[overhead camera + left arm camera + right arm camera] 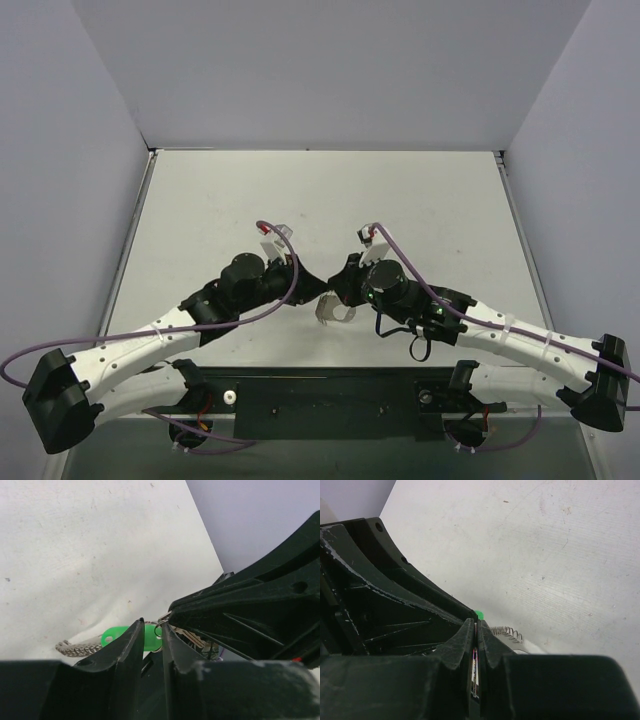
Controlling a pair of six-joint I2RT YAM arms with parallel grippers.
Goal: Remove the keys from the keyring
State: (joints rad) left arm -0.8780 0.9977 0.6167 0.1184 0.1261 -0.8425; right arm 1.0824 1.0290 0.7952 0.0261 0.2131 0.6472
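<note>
Nearest the arm bases, in the left wrist view, the left gripper (151, 626) has its two jaws a little apart, with a narrow gap between the tips. Through that gap a green tag (114, 636) shows, reaching out to the left past the tip. No contact between the jaws and the tag can be made out.

Just past those tips the right gripper (476, 624) comes in from the other side. Its jaws are closed on something thin. Its tip sits against the bunch, pinching a thin part of it. The keys (192, 639) lie directly under that tip, slim and silvery, half covered by it.

From above, the keyring (336, 312) hangs above the table (300, 190) right below where the two grippers meet, slightly to their near side. Its linked chain (75, 649) hangs away from the tag above the pale surface. Beyond it the tabletop runs back to the far wall.
</note>
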